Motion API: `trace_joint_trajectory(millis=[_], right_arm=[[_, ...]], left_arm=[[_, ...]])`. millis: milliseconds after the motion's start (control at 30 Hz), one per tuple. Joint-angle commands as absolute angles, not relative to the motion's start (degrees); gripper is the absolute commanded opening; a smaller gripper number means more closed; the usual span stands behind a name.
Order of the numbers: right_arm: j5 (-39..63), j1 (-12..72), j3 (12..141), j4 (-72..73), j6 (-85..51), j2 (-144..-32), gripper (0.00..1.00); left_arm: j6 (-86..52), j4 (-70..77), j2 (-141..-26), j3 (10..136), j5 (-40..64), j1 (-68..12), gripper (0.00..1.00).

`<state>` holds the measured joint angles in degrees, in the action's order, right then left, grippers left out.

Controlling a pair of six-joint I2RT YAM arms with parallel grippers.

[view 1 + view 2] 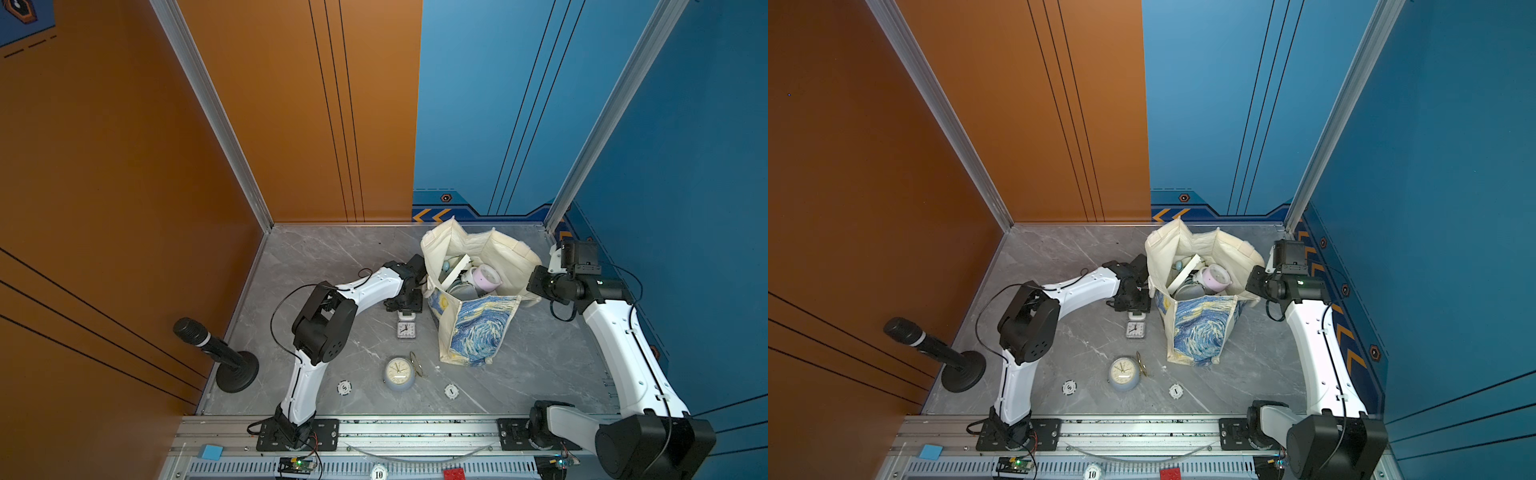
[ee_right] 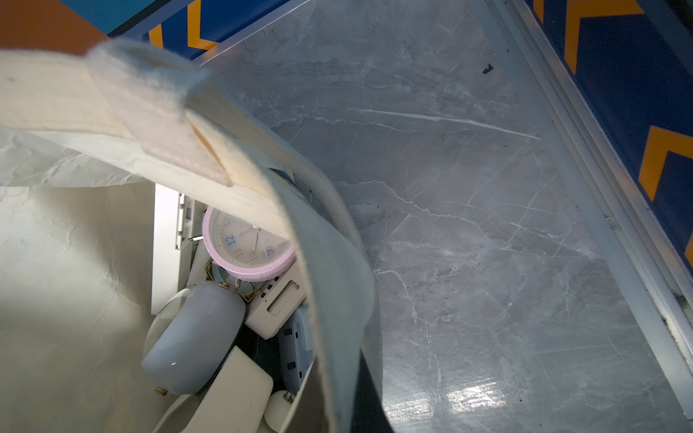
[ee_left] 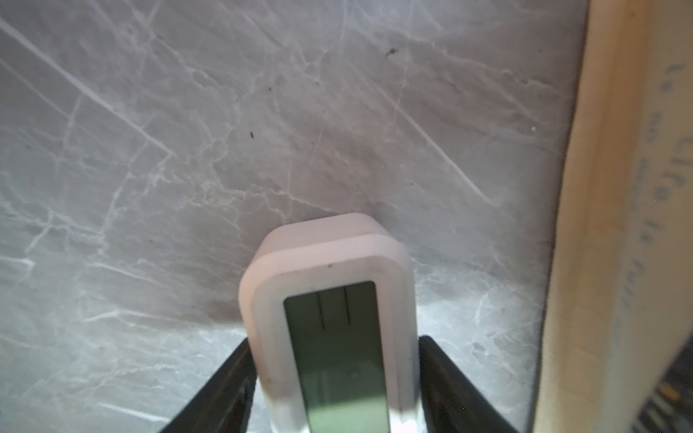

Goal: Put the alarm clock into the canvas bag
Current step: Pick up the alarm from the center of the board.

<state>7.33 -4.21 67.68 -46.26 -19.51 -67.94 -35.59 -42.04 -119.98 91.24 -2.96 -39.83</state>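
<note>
A white digital alarm clock (image 3: pixel 330 285) with a grey-green screen stands on the marble table just left of the canvas bag. My left gripper (image 3: pixel 333 339) comes down over it (image 1: pixel 405 308), and its black fingers (image 3: pixel 225 378) are closing in on the clock's two sides. The canvas bag (image 1: pixel 478 328) stands open, with a blue-and-yellow swirl print outside and a cream lining (image 1: pixel 1229 249) inside. It holds several clocks, among them a pink round one (image 2: pixel 247 243). My right gripper (image 1: pixel 535 286) is shut on the bag's right rim (image 2: pixel 337 300), and its fingers show on both sides of the fabric.
A small square analogue clock (image 1: pixel 406 330) lies just in front of the left gripper. A pale blue round clock (image 1: pixel 399 372) lies nearer the front, between two poker chips (image 1: pixel 344 387) (image 1: pixel 451 390). A black microphone on a stand (image 1: pixel 216 349) is at the table's left edge.
</note>
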Motion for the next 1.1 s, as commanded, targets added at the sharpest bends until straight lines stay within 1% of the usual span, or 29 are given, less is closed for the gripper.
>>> trace_joint_trajectory(millis=[0,233,567,900,1067], right_arm=[[7.8,-3.54,69.02,-46.63,-18.88,-68.51,0.1],[7.82,-3.47,69.08,-46.62,-18.86,-68.53,0.1],[7.38,-3.47,68.97,-46.68,-18.76,-68.11,0.1],[7.23,-3.47,69.26,-46.95,-18.66,-67.67,0.1],[7.37,-3.59,69.28,-47.06,-18.69,-67.59,0.1]], left_arm=[[-35.21,-43.46,-119.58,90.88,-3.84,-39.99,0.65],[-33.99,-43.41,-117.2,90.18,-4.83,-38.91,0.6],[-30.77,-43.26,-110.55,89.06,-4.62,-35.72,0.59],[-28.81,-41.65,-101.5,87.32,-0.71,-31.94,0.57],[-27.21,-40.85,-97.02,88.12,0.93,-30.87,0.54]])
